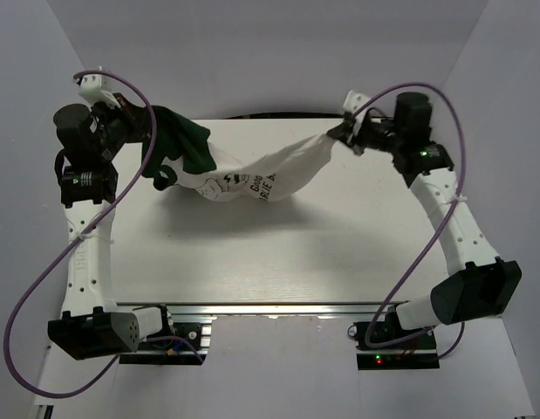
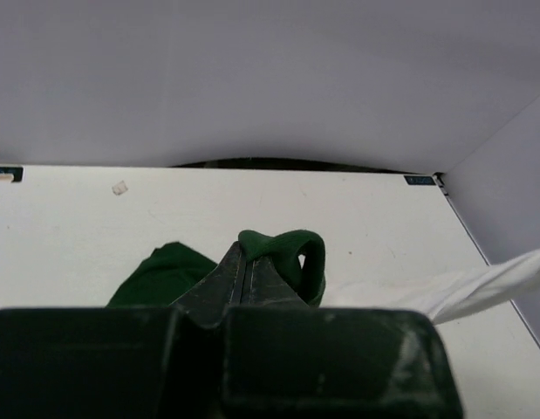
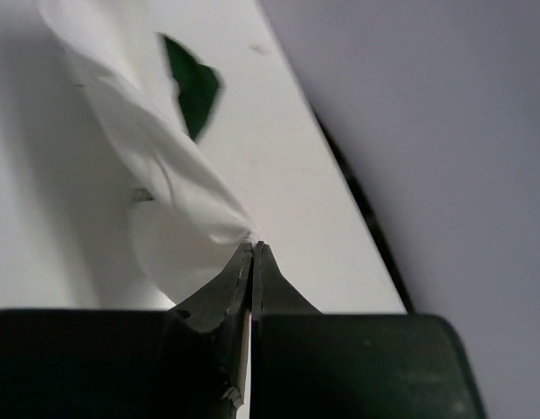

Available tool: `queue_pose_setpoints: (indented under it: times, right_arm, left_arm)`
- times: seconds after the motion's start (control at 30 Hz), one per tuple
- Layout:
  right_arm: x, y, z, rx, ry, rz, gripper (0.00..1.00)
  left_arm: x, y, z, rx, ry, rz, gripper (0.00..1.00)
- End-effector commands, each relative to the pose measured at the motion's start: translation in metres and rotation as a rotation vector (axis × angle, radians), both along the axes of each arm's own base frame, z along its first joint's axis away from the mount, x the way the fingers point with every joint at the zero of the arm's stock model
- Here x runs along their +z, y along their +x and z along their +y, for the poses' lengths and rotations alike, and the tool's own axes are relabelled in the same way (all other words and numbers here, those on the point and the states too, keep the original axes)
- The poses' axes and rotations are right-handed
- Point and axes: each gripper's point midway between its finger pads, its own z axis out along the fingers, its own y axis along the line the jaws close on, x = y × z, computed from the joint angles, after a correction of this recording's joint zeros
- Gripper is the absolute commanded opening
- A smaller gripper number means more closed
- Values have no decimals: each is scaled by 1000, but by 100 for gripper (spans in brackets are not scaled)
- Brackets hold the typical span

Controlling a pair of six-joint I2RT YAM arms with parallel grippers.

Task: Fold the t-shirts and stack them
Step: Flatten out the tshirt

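Observation:
The white t-shirt [image 1: 270, 175] with dark green sleeves and black lettering hangs stretched between both grippers above the far half of the table. My left gripper [image 1: 150, 118] is shut on its green collar end [image 2: 283, 249] at the far left. My right gripper [image 1: 344, 131] is shut on the white hem corner [image 3: 226, 223] at the far right. The shirt sags in the middle and casts a shadow on the table. In the right wrist view a green patch [image 3: 193, 83] of the shirt shows further along the white cloth.
The white table [image 1: 270, 262] has grey walls on the left, right and back. Its far edge runs close behind the shirt. A purple cable [image 1: 43, 262] loops beside each arm. A small white scrap [image 2: 119, 187] lies on the far left of the table.

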Motion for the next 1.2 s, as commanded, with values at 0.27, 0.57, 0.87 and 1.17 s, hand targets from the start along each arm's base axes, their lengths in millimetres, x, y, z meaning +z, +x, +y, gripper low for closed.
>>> queue_pose_setpoints:
  times: [0.27, 0.57, 0.87, 1.17]
  right_arm:
    - [115, 77, -140, -358, 194, -149, 0]
    - [174, 87, -181, -441, 272, -255, 0]
    - [223, 80, -196, -442, 352, -314, 0]
    - [308, 18, -192, -365, 463, -504, 0]
  left_arm:
    - [68, 1, 3, 8, 36, -174, 0]
    - [88, 0, 6, 27, 66, -224, 0]
    - [129, -18, -7, -35, 70, -349, 0]
    - [199, -79, -15, -30, 93, -604, 0]
